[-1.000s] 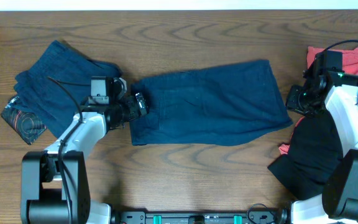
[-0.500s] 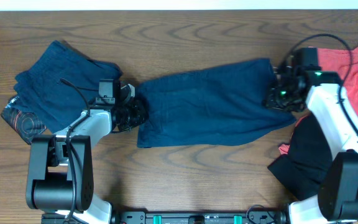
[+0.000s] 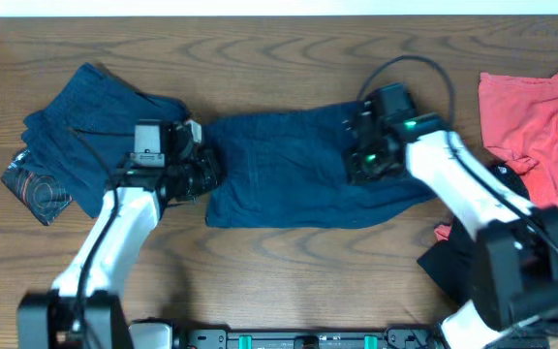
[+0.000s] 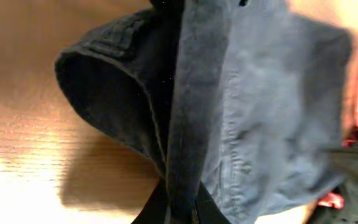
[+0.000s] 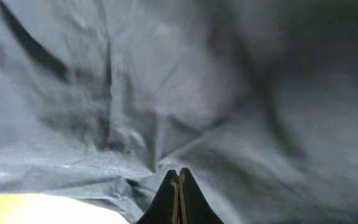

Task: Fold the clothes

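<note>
Even overhead light; both wrist views blurred, left with glare.

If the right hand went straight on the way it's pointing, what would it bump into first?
The navy garment: the right hand is shut and empty above it, and only that cloth shows ahead.

The wooden table (image 3: 289, 48) carried a spread navy garment (image 3: 289, 179) at centre, a crumpled navy piece (image 3: 85, 126) at left, and a coral-red T-shirt (image 3: 531, 107) and black garment (image 3: 449, 267) at right.
</note>
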Controlling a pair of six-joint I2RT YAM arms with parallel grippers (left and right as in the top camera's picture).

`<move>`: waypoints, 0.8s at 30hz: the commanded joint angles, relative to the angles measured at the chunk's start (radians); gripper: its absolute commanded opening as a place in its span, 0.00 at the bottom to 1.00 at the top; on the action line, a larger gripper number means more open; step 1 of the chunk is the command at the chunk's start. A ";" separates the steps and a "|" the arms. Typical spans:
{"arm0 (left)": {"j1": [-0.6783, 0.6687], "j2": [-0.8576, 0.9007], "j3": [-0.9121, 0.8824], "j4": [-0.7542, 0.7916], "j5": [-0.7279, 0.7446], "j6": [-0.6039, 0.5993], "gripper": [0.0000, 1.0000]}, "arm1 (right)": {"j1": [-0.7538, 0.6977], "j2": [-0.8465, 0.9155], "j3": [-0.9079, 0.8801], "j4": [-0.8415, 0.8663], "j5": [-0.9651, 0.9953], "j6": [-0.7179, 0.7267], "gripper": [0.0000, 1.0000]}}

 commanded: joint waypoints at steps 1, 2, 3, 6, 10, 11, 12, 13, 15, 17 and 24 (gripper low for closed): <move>0.006 -0.084 0.068 -0.024 0.015 -0.008 0.06 | 0.075 0.086 -0.009 0.043 -0.068 -0.015 0.01; 0.006 -0.104 0.081 -0.034 0.015 -0.028 0.06 | 0.101 0.116 -0.009 0.083 -0.112 -0.014 0.01; 0.006 -0.113 0.088 -0.037 0.015 -0.037 0.06 | 0.115 0.131 -0.009 0.105 -0.136 -0.014 0.01; 0.006 -0.144 0.114 -0.038 0.015 -0.062 0.06 | 0.189 0.201 -0.009 0.215 -0.238 -0.005 0.01; 0.006 -0.156 0.156 -0.038 0.016 -0.109 0.06 | 0.288 0.266 -0.009 0.352 -0.245 0.049 0.03; 0.006 -0.156 0.161 -0.038 0.021 -0.121 0.06 | 0.309 0.275 -0.009 0.393 -0.243 0.061 0.04; 0.006 -0.156 0.164 -0.038 0.023 -0.130 0.06 | 0.325 0.276 -0.009 0.425 -0.242 0.070 0.05; 0.006 -0.156 0.164 -0.038 0.023 -0.138 0.06 | 0.340 0.276 -0.009 0.457 -0.242 0.074 0.07; 0.006 -0.156 0.164 -0.039 0.023 -0.140 0.06 | 0.360 0.269 -0.005 0.494 -0.242 0.073 0.09; 0.006 -0.156 0.164 -0.038 0.022 -0.140 0.06 | 0.364 0.258 0.008 0.473 -0.214 0.072 0.10; 0.006 -0.156 0.164 -0.037 0.021 -0.140 0.06 | 0.247 0.098 0.050 0.163 0.084 0.073 0.12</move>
